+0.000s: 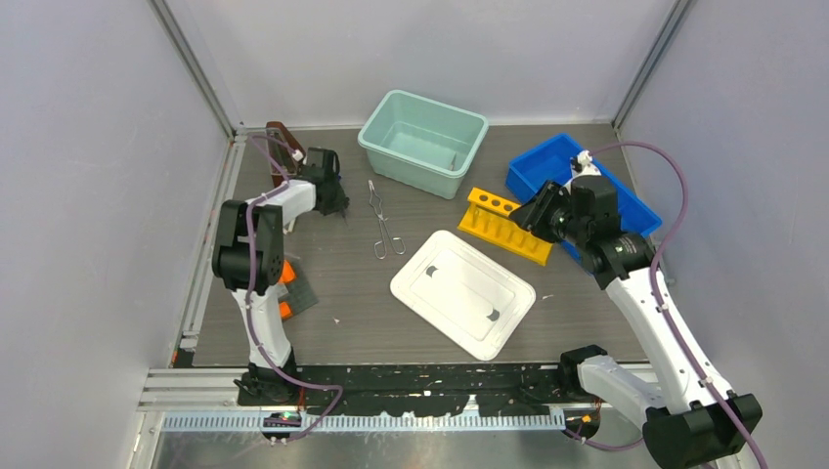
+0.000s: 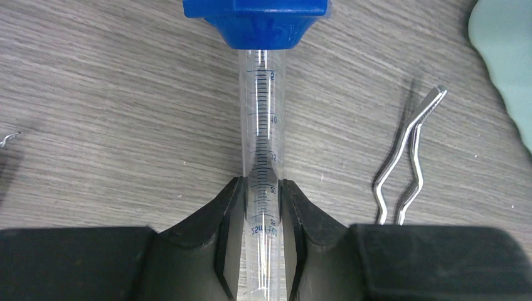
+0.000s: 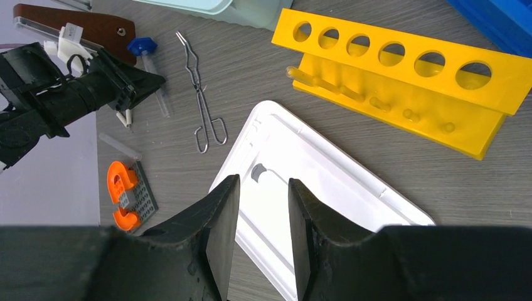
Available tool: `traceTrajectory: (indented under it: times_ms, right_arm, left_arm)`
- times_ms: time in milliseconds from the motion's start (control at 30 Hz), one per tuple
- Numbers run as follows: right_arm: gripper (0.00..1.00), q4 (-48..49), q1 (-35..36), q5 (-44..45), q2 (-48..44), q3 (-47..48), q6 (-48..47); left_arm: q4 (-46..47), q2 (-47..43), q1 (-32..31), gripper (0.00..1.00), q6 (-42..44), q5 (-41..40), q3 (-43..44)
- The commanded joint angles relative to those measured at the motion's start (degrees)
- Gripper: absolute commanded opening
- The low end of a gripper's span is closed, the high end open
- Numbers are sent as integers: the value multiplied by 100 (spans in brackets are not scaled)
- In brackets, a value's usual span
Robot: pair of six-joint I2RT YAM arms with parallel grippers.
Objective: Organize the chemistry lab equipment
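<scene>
Left gripper (image 2: pixel 261 189) is doing the work right now. It's clamping a clear marked cylinder (image 2: pixel 263 113): in the left wrist view both pads are sitting flush on the glass and I'm not seeing a gap on either side.

The bit that matters is that the cylinder is lying flat on the table, with its long axis running straight out from the gripper. The blue foot (image 2: pixel 256 15) is pointing away at the far end and the open mouth is back past the fingers. So the grip is sitting near the middle, and about half of the tube plus the heavier-looking foot is sticking out in front. My guess is that lifting from there is going to make it want to droop or swivel, so I'd be watching the foot end.

Location-wise, it's lying at the back left of the table. The tongs (image 1: pixel 381 217) are lying just beside it on the right, not touching, and the teal bin (image 1: pixel 411 168) is sitting further right again.

Right gripper (image 3: pixel 263 207) is hanging open with nothing in it, hovering over the yellow rack. The yellow rack (image 3: pixel 401 81) is sitting just past the white lid. It's well apart from the cylinder, so the left arm is clearly the nearer one for this piece.

I'm thinking the bin is where the cylinder is heading, which would mean swinging it right, over the tongs. That's only a guess.
</scene>
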Motion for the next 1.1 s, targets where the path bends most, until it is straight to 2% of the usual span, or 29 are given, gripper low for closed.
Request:
traceTrajectory:
  times_ms: [0, 233, 600, 867, 1067]
  right_arm:
    - [41, 157, 26, -55, -287, 45, -80]
    - [41, 109, 26, -365, -390, 67, 132]
    - [44, 256, 22, -809, -353, 194, 309]
    - [50, 933, 26, -1543, -7, 297, 255]
    - [51, 1328, 90, -1944, 347, 529, 465]
  left_arm:
    - [-295, -394, 28, 20, 236, 127, 180]
    - [-757, -1034, 30, 15, 595, 507, 97]
    - [-1201, -2543, -53, 14, 1057, 1737, -531]
    - [-1360, -3545, -428, 14, 1237, 2638, -824]
    - [-1739, -3741, -972, 14, 1305, 3393, -805]
